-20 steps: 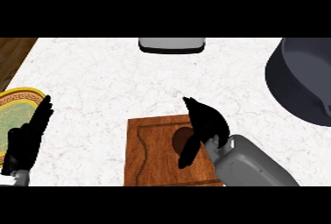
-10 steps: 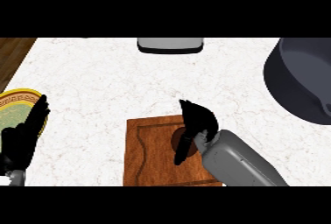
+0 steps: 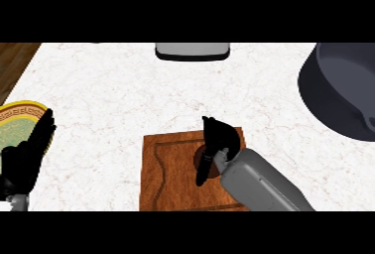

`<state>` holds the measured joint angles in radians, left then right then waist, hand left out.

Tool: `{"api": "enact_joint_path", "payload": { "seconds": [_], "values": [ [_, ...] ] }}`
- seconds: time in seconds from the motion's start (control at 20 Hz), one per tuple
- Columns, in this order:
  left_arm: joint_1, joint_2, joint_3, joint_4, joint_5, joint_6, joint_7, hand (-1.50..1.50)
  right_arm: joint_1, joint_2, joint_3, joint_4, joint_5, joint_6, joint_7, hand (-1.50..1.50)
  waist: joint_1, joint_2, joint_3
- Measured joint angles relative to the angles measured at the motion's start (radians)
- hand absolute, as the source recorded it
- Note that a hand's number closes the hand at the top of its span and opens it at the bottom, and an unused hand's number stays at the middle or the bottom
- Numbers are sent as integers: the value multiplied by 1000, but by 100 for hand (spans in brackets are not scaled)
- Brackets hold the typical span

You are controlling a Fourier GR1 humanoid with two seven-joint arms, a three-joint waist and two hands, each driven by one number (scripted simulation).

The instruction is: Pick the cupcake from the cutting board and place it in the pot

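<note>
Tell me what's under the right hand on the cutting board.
A dark brown rounded sliver, likely the cupcake, shows beneath the right hand on the cutting board. The hand covers most of it, so its top cannot be seen.

There is one camera. It sits up high, where the robot's head is, and looks almost straight down at the white desk (image 3: 110,89). It faces away from the robot, so the far side of the desk is at the top and the near side is at the bottom. The right arm (image 3: 260,183) comes in from the bottom edge and looks big and near. The left hand (image 3: 26,158) shows low at the left edge. The cutting board (image 3: 172,168) lies low in the middle, cut off by the bottom edge. The pot (image 3: 337,89) is cut off at the right edge, the plate (image 3: 18,124) at the left edge, and a grey thing (image 3: 192,50) at the top.
</note>
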<state>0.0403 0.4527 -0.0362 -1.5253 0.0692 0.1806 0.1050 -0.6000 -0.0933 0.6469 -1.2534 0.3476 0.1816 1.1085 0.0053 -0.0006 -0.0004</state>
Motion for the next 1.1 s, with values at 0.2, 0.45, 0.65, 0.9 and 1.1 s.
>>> {"api": "enact_joint_path", "payload": {
  "seconds": [0.2, 0.45, 0.65, 0.9, 1.1],
  "values": [
    [6, -17, 2, -5, -17, -1, -2, 0, 11, 24, -13, 19, 26, 3, -2, -150, -1, 0, 0],
    [13, -21, 25, -9, -23, -24, -5, 0, 37, 38, -26, 63, 62, 16, -52, 150, -1, -3, -1],
    [-6, -40, 37, 3, -41, -30, 5, 0, 39, 44, -31, 68, 112, 37, -89, 150, -2, -5, -2],
    [2, -64, 44, -12, -66, -39, 13, 0, 67, 52, -41, 32, 155, 57, -97, 150, -3, -6, -1],
    [15, -72, 60, -28, -77, -54, 11, 0, 86, 28, -71, 21, 176, 91, -151, 150, -2, -3, 0]
  ]
}}
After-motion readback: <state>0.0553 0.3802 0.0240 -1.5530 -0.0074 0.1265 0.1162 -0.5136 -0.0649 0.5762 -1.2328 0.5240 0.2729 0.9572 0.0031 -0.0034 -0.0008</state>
